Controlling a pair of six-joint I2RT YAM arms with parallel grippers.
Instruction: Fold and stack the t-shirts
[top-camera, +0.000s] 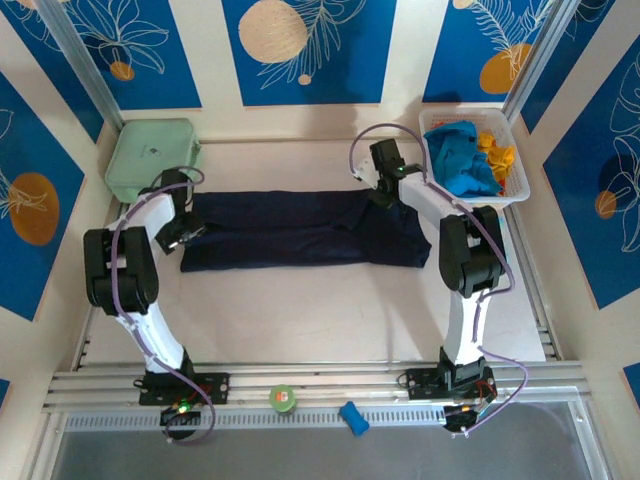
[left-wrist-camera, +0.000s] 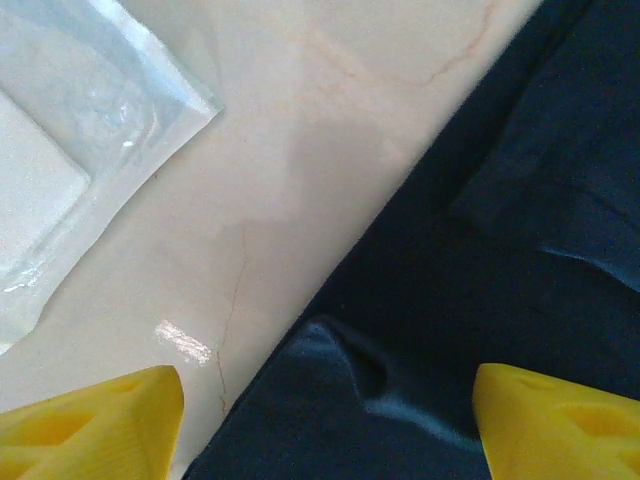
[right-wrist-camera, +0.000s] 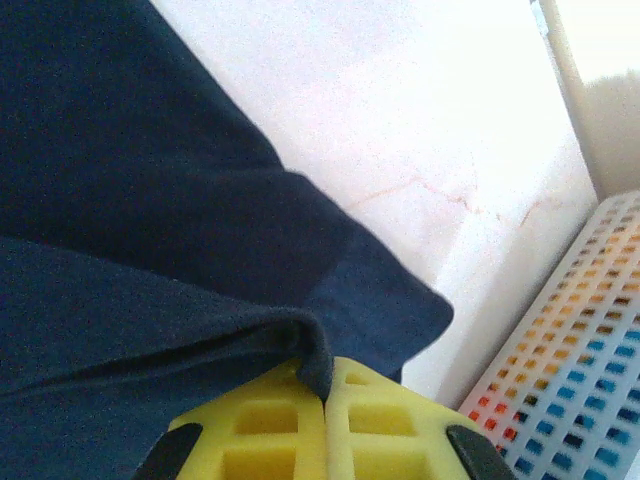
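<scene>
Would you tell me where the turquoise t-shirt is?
In the top view, the turquoise t-shirt lies in the white mesh basket at the far right, beside the orange-yellow shirt.

1. No text, brand, number or sign can be read in any of the views.
2. The pale mint-green box (top-camera: 150, 158), at the upper left of the top view, has a small dark mark on its lid. It is too small to read.
</scene>
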